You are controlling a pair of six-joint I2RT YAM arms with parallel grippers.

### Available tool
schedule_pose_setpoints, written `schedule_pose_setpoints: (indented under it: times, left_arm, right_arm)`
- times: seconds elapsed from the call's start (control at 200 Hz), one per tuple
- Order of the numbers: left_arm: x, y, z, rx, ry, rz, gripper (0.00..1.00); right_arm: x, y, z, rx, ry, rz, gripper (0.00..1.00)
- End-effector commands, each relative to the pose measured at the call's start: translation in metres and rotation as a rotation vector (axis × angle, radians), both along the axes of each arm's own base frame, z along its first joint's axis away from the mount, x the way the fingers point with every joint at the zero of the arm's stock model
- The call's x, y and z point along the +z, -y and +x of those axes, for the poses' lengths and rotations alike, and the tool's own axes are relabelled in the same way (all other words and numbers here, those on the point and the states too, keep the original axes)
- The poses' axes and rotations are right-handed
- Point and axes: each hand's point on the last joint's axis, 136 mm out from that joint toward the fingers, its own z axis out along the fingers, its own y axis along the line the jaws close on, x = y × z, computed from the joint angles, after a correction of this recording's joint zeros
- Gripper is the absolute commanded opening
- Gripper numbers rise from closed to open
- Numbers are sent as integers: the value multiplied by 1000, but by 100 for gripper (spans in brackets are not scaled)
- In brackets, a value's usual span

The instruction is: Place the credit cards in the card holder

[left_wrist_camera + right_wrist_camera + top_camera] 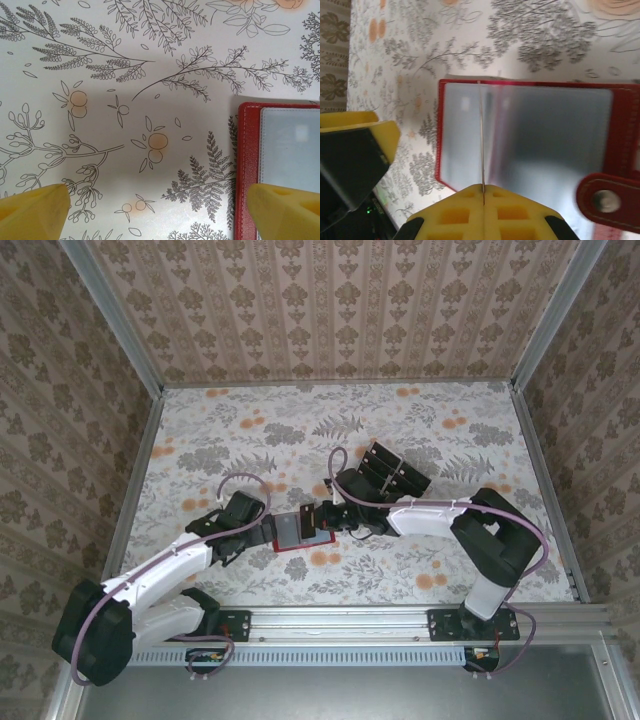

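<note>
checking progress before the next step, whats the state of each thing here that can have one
wallet: open, lying flat on the table
right end effector: shut on the card
card: held edge-on over the open wallet
left end effector: open, holding nothing, one finger over the wallet's edge
tray: holding dark cards

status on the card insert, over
Left tool open, finger over edge of red leather folding wallet. Right tool shut on thin card, edge-on above wallet. No obstruction seen.
</note>
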Motion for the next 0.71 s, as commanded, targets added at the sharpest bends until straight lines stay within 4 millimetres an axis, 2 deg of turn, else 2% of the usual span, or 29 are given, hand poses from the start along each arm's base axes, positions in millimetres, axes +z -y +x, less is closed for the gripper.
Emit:
schedule_pose_setpoints:
  times: [0.0, 0.155, 0.385, 0.7]
  left_arm:
    - [10, 2, 4, -12, 19, 4, 100]
    - [11, 11, 7, -37, 23, -2, 100]
    - [15, 31, 16, -88, 51, -11, 100]
    - [6, 46, 21, -122, 42, 2, 100]
  right_arm:
    - [-14, 6, 3, -4, -28, 14, 0]
    - [-24, 8, 2, -4, -53, 19, 0]
    - [-27, 9, 0, -9, -59, 27, 0]
    - [-31, 13, -2, -20, -64, 21, 0]
